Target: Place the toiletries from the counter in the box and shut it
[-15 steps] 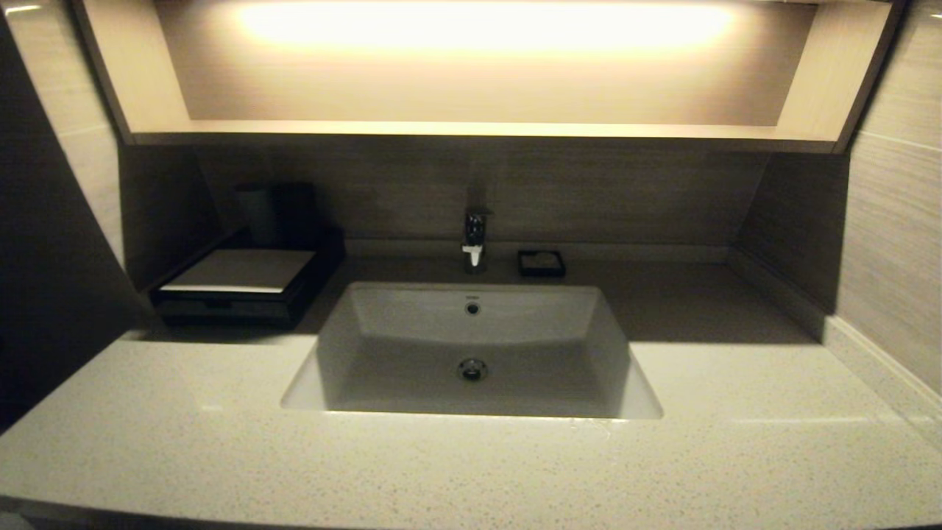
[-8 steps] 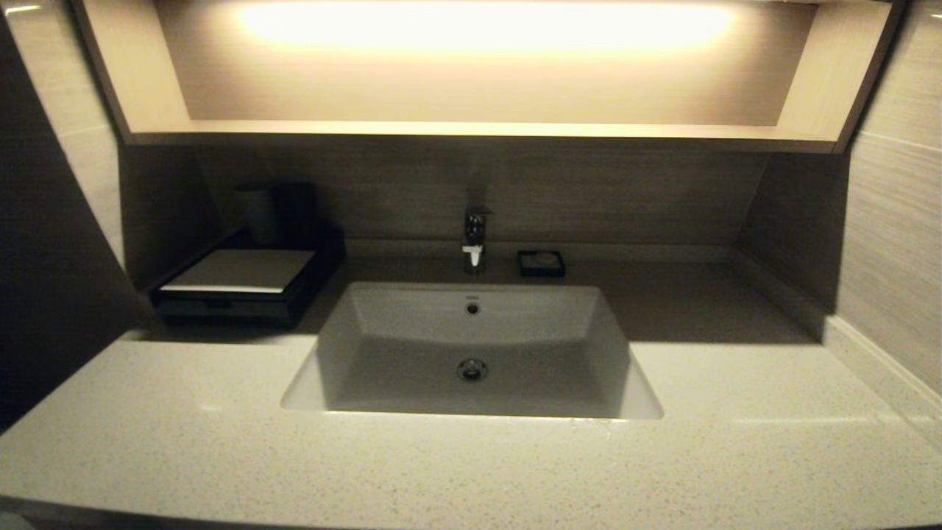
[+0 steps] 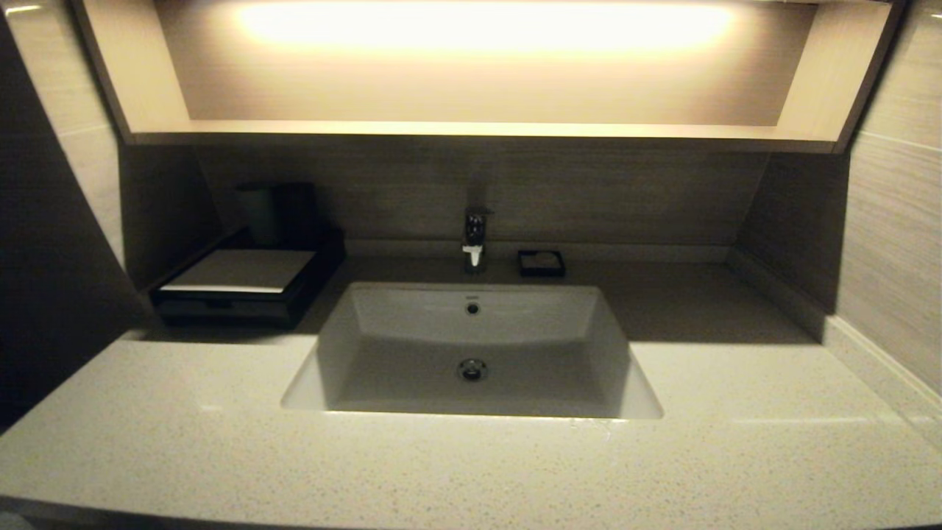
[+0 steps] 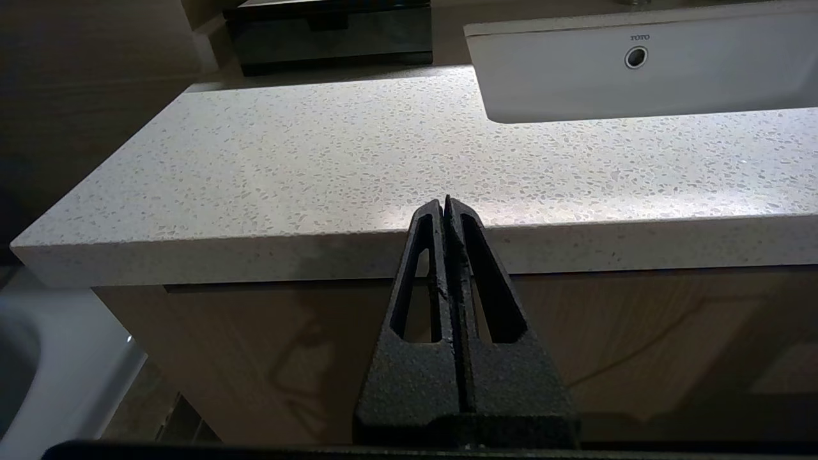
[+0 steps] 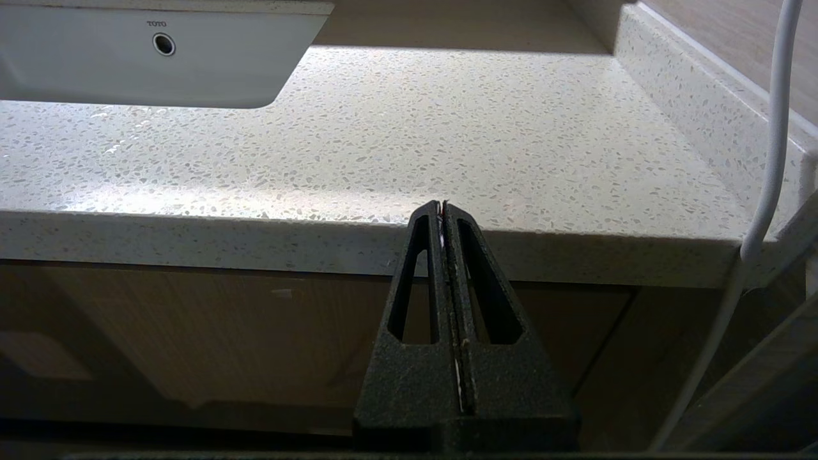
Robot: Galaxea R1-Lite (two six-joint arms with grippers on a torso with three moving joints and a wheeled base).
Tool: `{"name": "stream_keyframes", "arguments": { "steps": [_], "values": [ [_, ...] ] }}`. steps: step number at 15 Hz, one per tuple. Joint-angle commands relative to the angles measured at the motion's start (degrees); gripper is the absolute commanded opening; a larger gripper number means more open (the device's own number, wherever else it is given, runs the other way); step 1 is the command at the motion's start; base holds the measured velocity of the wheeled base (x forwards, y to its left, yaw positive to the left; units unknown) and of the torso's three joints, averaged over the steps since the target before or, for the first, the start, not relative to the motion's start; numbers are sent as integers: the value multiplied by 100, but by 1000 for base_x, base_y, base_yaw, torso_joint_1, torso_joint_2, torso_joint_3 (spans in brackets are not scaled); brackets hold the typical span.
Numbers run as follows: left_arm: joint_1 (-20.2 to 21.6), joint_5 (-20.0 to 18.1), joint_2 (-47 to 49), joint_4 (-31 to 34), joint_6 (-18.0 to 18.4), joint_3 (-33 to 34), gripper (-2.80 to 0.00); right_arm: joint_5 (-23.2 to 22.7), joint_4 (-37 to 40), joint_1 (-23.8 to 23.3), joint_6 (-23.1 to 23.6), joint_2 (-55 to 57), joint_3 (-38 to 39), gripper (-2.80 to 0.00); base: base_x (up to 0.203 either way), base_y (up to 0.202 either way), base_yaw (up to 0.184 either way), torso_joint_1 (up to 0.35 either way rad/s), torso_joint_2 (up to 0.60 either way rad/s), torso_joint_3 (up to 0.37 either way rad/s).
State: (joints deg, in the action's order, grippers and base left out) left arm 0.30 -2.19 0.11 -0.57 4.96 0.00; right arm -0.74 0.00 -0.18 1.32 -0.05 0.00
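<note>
In the head view, the table point(image 3: 184, 456), a pale speckled stone top, spans the whole width, with a white sunken sink point(image 3: 471, 353) set in its middle. The box point(image 3: 235, 287), low and black with a pale grey top panel, sits at the back left of the table, against the dark wall, its drawer front flush with the body. Two dark upright cups point(image 3: 276, 213) stand just behind it. A chrome tap point(image 3: 475, 239) rises behind the sink, and a small black square dish point(image 3: 542, 263) sits just to its right. No packet shows on the stone, and neither arm reaches into this view.

In the left wrist view, the left gripper point(image 4: 446, 203) hangs in front of the table's front edge point(image 4: 255, 255), level with it and off the surface, its two black fingers point(image 4: 422, 281) pressed together with nothing between them. The box point(image 4: 329, 35) shows at the far end of the stone, with the sink point(image 4: 639, 70) beside it.

In the right wrist view, the right gripper point(image 5: 443, 207) sits the same way before the table's front edge point(image 5: 192, 239), fingers point(image 5: 418, 281) together and empty. The sink point(image 5: 160, 57) lies beyond, and a white cable point(image 5: 770, 166) hangs close to the raised side ledge point(image 5: 696, 102).
</note>
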Motion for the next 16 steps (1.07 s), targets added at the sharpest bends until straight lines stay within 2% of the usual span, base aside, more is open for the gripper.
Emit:
{"name": "stream_keyframes", "arguments": {
  "steps": [1,16],
  "values": [
    [-4,0,-2,-4,-11,53,-280,-5,0,1,0,5,9,-280,0,0,0,0,0,0],
    [-4,0,-2,-4,-13,53,-280,-5,0,1,0,4,9,-280,0,0,0,0,0,0]
  ]
}}
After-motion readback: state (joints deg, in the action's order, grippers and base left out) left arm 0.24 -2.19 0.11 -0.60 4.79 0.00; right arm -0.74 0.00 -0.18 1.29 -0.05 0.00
